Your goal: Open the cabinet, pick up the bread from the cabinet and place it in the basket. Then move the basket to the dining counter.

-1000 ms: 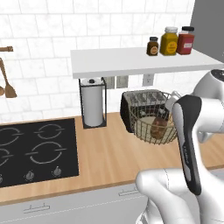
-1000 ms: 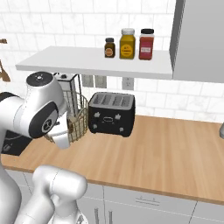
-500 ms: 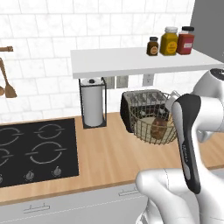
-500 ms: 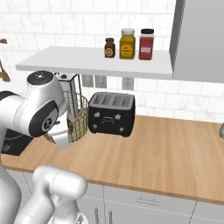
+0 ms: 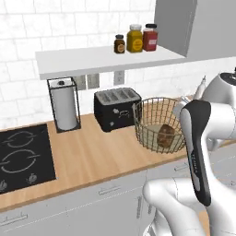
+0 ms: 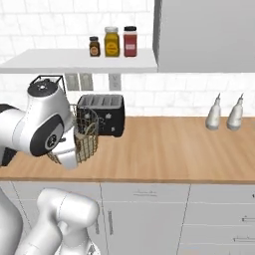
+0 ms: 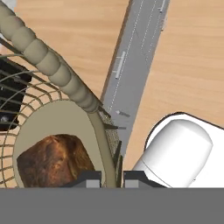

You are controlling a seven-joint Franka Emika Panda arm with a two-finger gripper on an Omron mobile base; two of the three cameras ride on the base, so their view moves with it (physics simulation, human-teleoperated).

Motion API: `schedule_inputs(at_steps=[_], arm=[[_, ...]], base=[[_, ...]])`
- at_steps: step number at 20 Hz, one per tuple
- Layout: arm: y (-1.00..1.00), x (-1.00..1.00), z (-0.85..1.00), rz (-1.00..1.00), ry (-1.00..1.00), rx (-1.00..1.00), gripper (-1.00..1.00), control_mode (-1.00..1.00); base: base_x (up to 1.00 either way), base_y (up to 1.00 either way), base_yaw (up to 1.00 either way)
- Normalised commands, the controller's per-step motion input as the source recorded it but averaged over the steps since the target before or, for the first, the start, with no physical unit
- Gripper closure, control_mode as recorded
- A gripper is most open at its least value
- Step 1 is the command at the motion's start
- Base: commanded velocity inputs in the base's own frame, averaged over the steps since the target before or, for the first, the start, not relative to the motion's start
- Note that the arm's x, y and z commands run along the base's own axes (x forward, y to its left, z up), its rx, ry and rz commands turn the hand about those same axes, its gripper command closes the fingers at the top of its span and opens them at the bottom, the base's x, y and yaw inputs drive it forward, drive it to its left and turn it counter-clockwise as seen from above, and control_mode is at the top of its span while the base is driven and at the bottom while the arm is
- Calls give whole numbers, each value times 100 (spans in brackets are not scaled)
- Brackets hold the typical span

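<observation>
The tool [image 7: 109, 178] pinches the basket [image 7: 52, 70] rim, its wall between the tips, with the bread [image 7: 52, 159] inside, just left of them. Carry it level and slowly, clear of the bench [image 5: 92, 152], so nothing tips.

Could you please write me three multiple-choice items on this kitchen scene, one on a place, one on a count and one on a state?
1. Where is the bread?
A. On the shelf
B. In the basket
C. On the hob

2. How many jars stand on the shelf?
A. Three
B. One
C. Five

3. What is the pincer doing?
A. Hanging open above the toaster
B. Shut on the basket's wall
C. Shut on a bottle

Answers:
1 B, the brown loaf lies on the basket's pale bottom.
2 A, three jars stand side by side there.
3 B, in the hand view its tips flank the wall.
</observation>
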Motion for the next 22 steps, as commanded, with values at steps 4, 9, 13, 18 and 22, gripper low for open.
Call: schedule_inputs(at_steps=[4,9,13,18,22], arm=[[0,0,0,0,0,0,100,100],[0,0,0,0,0,0,100,100],[0,0,0,0,0,0,100,100],[0,0,0,0,0,0,100,100],[0,0,0,0,0,0,100,100]], base=[[-1,-65,-79],[0,-40,-90],[0,-31,-91],[0,-30,-91],[0,-29,-91]])
